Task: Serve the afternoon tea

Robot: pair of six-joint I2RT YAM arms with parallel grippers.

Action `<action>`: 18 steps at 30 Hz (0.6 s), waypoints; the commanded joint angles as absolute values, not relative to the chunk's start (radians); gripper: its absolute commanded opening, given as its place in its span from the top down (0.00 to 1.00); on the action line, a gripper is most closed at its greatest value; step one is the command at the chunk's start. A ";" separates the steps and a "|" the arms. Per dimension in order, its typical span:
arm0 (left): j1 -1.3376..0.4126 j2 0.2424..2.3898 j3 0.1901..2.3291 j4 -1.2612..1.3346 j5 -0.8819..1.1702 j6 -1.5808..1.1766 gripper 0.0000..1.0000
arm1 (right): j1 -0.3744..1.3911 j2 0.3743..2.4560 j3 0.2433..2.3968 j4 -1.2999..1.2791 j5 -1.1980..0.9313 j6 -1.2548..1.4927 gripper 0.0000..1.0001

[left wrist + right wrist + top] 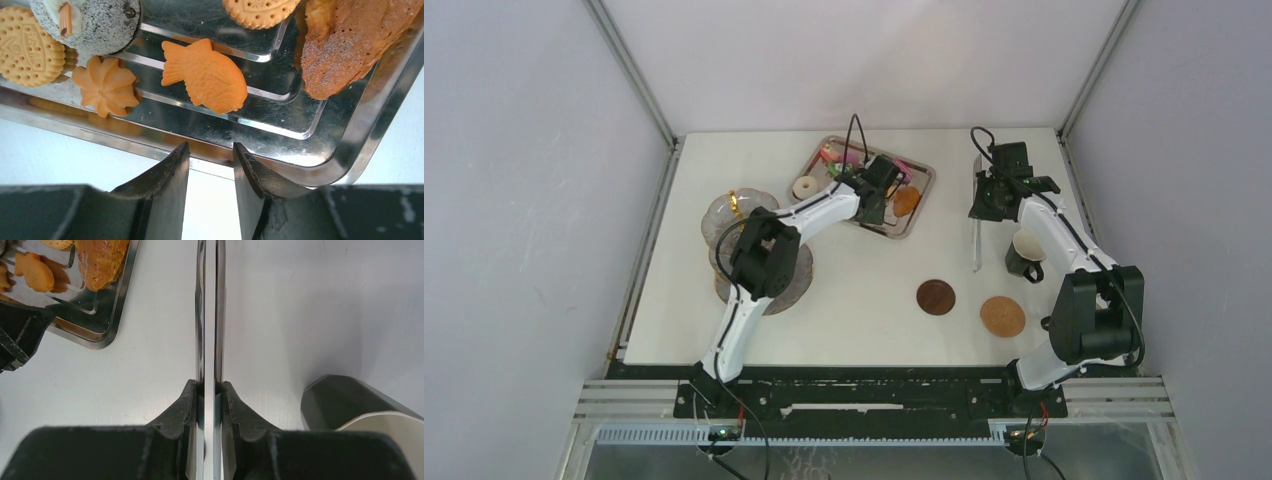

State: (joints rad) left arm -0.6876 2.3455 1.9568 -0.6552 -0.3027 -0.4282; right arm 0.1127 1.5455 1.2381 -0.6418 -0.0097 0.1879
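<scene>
donut far-centre | stand left | coasters near-right (side by side) | cup right

Left arm, right arm: white moulded link shells, chunky black joint housings. Both bases sit on the black mounting bar. Just below the bar, under each base, there's a small patch of red and thin leads. At the ends far from the bar, a black cable loops off each wrist. Left gripper, right gripper: matte black wedge fingers, flat inner faces, scuffed edges.
</scene>
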 commanded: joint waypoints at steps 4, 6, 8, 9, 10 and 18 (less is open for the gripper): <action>-0.716 2.348 1.949 -0.725 -0.270 -0.466 0.57 | 0.118 1.509 1.249 -0.613 -0.015 0.193 1.00; -0.724 2.343 1.940 -0.729 -0.257 -0.478 0.57 | 0.119 1.508 1.249 -0.614 -0.014 0.193 1.00; -0.730 2.337 1.928 -0.729 -0.241 -0.493 0.57 | 0.119 1.505 1.248 -0.614 -0.012 0.192 1.00; -0.734 2.334 1.923 -0.729 -0.231 -0.502 0.57 | 0.120 1.503 1.249 -0.614 -0.011 0.192 1.00; -0.742 2.331 1.918 -0.729 -0.227 -0.511 0.57 | 0.117 1.501 1.249 -0.615 -0.011 0.192 1.00; -0.800 2.288 1.858 -0.704 -0.187 -0.563 0.57 | 0.117 1.498 1.248 -0.617 -0.008 0.192 1.00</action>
State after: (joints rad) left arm -0.7605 2.3310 1.9091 -0.6720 -0.2535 -0.5091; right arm 0.1127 1.5455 1.2381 -0.6483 -0.0093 0.1879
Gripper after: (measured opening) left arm 0.429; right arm 0.228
